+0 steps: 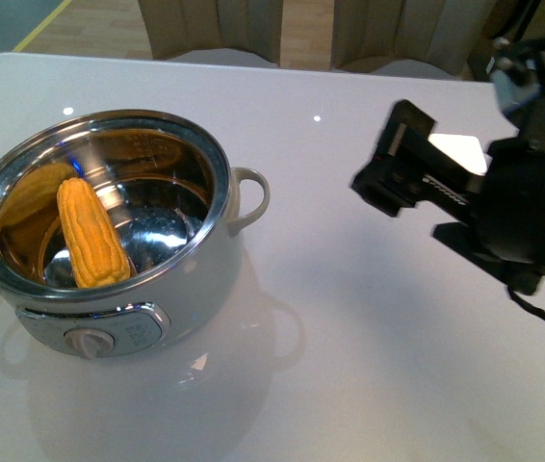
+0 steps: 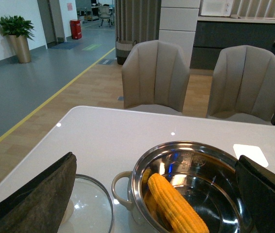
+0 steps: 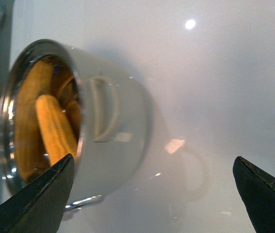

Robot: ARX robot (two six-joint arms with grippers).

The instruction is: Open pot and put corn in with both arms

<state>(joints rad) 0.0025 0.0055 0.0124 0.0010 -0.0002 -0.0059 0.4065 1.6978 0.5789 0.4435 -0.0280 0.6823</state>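
Yellow corn point(image 1: 91, 234) lies in the open pot point(image 1: 195, 279), long axis front-to-back, well left of the right gripper point(image 1: 398, 173), whose jaws I can't read here. Left wrist: left gripper point(image 2: 157, 194) spread wide, empty, corn between jaws, lid point(image 2: 91, 206) beside. Right wrist: wide open, empty, pot off one jaw.
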